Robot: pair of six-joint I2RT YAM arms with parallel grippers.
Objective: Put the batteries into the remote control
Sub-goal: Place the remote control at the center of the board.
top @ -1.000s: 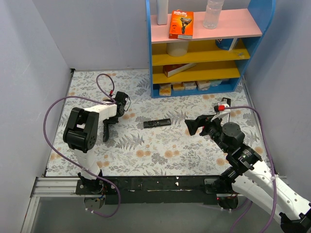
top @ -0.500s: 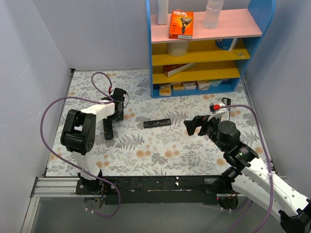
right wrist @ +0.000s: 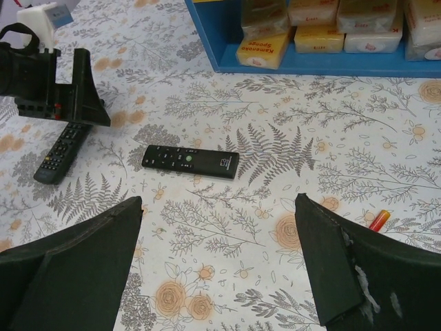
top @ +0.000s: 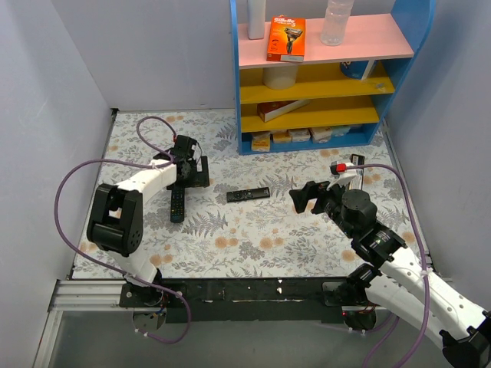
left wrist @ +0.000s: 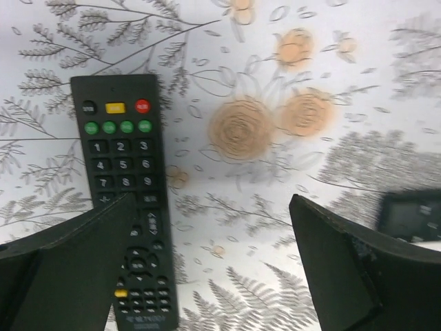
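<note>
Left tool (left wrist: 212, 200) hangs apart above the remote control (left wrist: 120, 158), buttons up; a shallow pinch could skid it sideways.

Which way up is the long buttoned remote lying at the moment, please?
Buttons up: the remote control lies flat, its keypad facing the left wrist camera.
</note>
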